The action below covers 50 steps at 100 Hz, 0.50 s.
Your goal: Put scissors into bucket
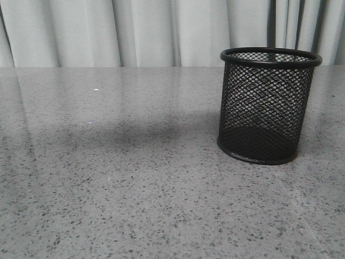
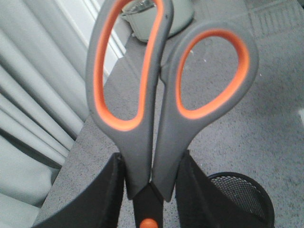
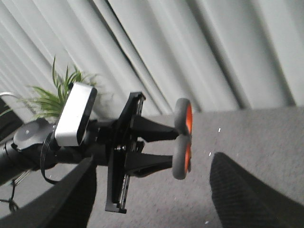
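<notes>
The scissors [image 2: 156, 118], with dark grey handles lined in orange, are held in the air by my left gripper [image 2: 151, 164]. It is shut on them just below the handle loops, near the orange pivot screw; the blades are hidden. The bucket [image 1: 267, 108], a black wire-mesh cup, stands upright on the right of the grey table and looks empty. It also shows in the left wrist view [image 2: 244, 194], below the scissors and off to one side. The right wrist view shows the scissors [image 3: 182, 118] edge-on in my left gripper [image 3: 173, 148]. My right gripper [image 3: 152, 164] is open and empty. Neither gripper shows in the front view.
The grey speckled table [image 1: 135, 178] runs back to pale curtains [image 1: 151, 32]. A green plant [image 3: 57, 97] stands beyond the left arm. A grey-green object [image 2: 183, 14] sits at the table's far end in the left wrist view.
</notes>
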Tool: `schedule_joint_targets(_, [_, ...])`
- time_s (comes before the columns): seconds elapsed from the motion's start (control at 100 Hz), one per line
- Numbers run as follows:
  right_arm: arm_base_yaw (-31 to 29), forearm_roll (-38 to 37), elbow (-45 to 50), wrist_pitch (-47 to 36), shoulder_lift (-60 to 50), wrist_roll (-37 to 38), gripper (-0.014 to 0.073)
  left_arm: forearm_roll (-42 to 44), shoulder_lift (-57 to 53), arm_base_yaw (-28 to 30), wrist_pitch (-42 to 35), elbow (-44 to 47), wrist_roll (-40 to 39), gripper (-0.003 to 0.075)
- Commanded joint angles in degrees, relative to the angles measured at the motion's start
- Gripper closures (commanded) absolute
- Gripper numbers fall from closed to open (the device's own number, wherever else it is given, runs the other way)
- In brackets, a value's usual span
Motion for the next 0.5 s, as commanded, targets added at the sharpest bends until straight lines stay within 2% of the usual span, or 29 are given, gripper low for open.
schedule_joint_targets(0.0, [0.02,5.94,-2.56,1.24,4.22,-1.98,0.0143,0.03,-1.53,-1.75,-2.83,-2.06,0.07,0.065])
schedule_joint_targets(0.08, [0.02,13.08,-2.56,2.56,6.73,-7.16,0.0143,2.02,-1.53,-2.94,-3.22,-2.06,0.07,0.065])
schedule_joint_targets(0.15, [0.02,16.06,-2.56,2.81,8.35,-10.31,0.0143,2.14,-1.53,-3.28,-3.22,-2.06,0.07,0.065])
schedule_joint_targets(0.49, [0.02,15.57,-2.56,2.5,12.4,-10.62,0.0143,1.94,-3.37,-3.45,-3.22,-2.06,0.07,0.065])
